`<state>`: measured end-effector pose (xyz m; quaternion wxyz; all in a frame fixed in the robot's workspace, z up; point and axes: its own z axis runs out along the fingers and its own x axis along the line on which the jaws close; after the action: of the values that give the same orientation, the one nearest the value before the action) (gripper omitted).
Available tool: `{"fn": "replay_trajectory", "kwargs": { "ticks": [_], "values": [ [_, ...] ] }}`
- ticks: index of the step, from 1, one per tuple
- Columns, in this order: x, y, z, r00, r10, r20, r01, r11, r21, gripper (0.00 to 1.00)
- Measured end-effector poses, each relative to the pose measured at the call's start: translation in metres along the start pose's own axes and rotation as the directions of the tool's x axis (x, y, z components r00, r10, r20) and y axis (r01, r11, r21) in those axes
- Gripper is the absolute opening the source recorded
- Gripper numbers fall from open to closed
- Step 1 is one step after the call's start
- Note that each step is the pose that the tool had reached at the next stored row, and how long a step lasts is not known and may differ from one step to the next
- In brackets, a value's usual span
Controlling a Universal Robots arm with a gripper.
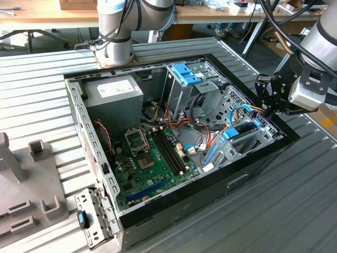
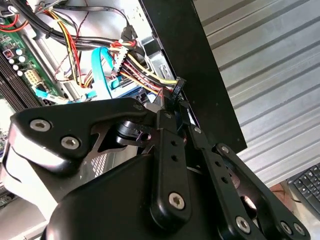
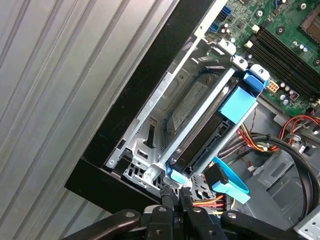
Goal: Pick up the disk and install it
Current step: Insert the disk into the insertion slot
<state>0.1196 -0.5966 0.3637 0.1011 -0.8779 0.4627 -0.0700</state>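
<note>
Gripper [image 3: 175,196], tips closed on a black power connector, is at the disk's [image 3: 205,137] rear end; I fear it skewing in the bay or snagging the cables [image 3: 212,202].

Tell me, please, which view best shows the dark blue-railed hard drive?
First wrist view: the dark blue-railed hard drive runs lengthwise in its bay. Exterior view: a distant edge. Second wrist view: perhaps a blue sliver.

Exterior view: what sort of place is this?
Probably a robotics lab or workshop: an opened desktop computer case lies on a ribbed metal table, a robot arm stands beside it, and wooden workbenches stand behind.
</note>
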Motion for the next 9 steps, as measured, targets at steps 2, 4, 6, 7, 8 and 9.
{"fn": "replay_trajectory", "kwargs": {
  "ticks": [2,4,6,7,8,9],
  "values": [
    [0.0000,-0.0001,-0.0002,1.0000,0.008,-0.0047,-0.008,1.0000,-0.0020,0.17],
    [0.0000,-0.0001,-0.0003,0.9997,0.021,-0.0102,-0.021,0.9998,-0.0038,0.17],
    [0.0000,-0.0001,-0.0002,0.9996,0.025,-0.0123,-0.026,0.9997,-0.0045,0.17],
    [-0.0001,0.0001,-0.0002,0.9996,0.026,-0.0124,-0.026,0.9997,-0.0045,0.17],
    [-0.0008,0.0009,-0.0005,0.9996,0.027,-0.0127,-0.027,0.9996,-0.0048,0.17],
    [-0.0023,0.0030,-0.0011,0.9994,0.032,-0.0137,-0.032,0.9995,-0.0051,0.17]
  ]
}}
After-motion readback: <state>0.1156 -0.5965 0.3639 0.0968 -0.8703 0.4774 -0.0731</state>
